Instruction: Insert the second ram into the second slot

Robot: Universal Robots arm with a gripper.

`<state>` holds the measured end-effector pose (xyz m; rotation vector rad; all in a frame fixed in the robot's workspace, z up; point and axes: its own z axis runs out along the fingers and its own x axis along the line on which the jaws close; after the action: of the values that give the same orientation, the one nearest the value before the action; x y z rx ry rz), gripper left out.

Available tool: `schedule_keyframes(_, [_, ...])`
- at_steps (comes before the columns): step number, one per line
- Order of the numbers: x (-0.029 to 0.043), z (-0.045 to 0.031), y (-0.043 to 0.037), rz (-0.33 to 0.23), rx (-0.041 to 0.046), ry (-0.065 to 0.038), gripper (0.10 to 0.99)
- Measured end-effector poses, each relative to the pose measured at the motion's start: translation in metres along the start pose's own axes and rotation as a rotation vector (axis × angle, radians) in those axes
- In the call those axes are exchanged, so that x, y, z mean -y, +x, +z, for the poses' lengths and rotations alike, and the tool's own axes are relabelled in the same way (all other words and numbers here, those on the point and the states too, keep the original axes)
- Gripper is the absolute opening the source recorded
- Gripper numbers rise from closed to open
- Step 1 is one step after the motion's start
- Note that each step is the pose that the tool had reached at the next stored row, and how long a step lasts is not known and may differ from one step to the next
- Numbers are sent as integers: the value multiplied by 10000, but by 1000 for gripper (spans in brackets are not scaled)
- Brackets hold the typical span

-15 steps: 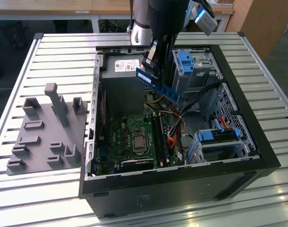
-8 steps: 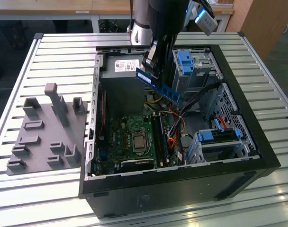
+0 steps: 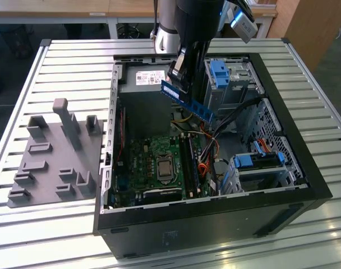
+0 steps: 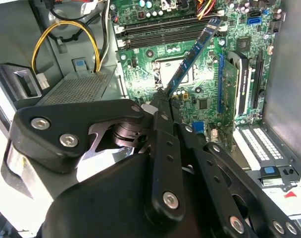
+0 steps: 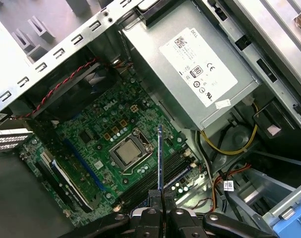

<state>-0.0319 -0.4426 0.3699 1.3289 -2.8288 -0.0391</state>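
My gripper (image 3: pixel 179 77) is shut on the middle part of the second ram (image 3: pixel 192 102), a thin blue stick that slopes down over the open computer case (image 3: pixel 282 140). The stick hangs in the air above the motherboard (image 3: pixel 142 162), apart from it. The second wrist view shows the ram (image 4: pixel 192 54) reaching out from my fingertips (image 4: pixel 163 99) toward the black memory slots (image 4: pixel 155 30). Seen edge-on in the first wrist view, the ram (image 5: pixel 160 158) stands over the slots (image 5: pixel 168 177) beside the processor socket (image 5: pixel 128 151). Which slot is the second slot I cannot tell.
A grey holder plate (image 3: pixel 53 157) with upright pegs lies on the slatted table (image 3: pixel 75 61) at the exterior view's left. Inside the case are the power supply (image 5: pixel 200 69), yellow cables (image 4: pixel 66 29), an upright expansion card (image 4: pixel 229 94) and light-blue drive latches (image 3: pixel 221 73).
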Motion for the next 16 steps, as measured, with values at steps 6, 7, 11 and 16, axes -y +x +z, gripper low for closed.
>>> schedule_keyframes(6, [0,0,0,224,4,2,129])
schedule_keyframes(7, [0,0,0,260,4,2,129])
schedule_keyframes(11, [0,0,0,406,7,3,129])
schedule_keyframes(16, [0,0,0,586,10,3,129])
